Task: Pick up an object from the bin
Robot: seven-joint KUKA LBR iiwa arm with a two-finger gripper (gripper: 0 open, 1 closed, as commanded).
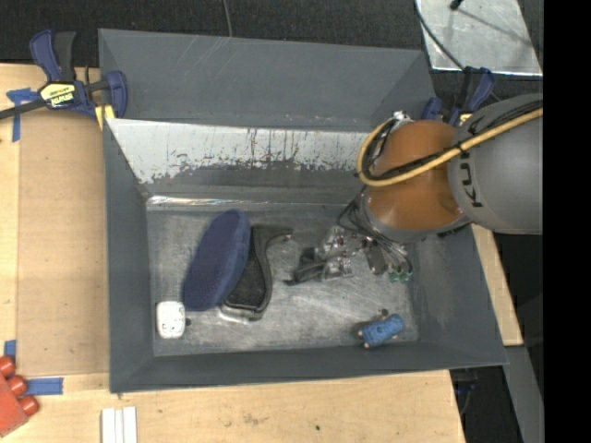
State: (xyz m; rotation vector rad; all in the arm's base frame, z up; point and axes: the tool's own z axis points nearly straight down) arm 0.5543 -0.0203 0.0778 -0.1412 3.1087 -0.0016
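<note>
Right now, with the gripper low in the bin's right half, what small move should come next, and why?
Probably a short shift toward the black thing beside the dark blue oval pad: the gripper seems to sit over bare bin floor, and that thing lies nearest.

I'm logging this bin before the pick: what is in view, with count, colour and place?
bin: 1, grey metal, centre of the view
oval pad: 1, dark blue, left half of the bin floor
black case: 1, black with a silvery edge, right against the pad
white block: 1, white, front-left corner
blue toy: 1, blue, front-right corner
arm: 1, grey, reaching in from the right
orange cover: 1, orange, on the wrist
pincer: 1, dark metal, low over the floor, right of the case
</note>
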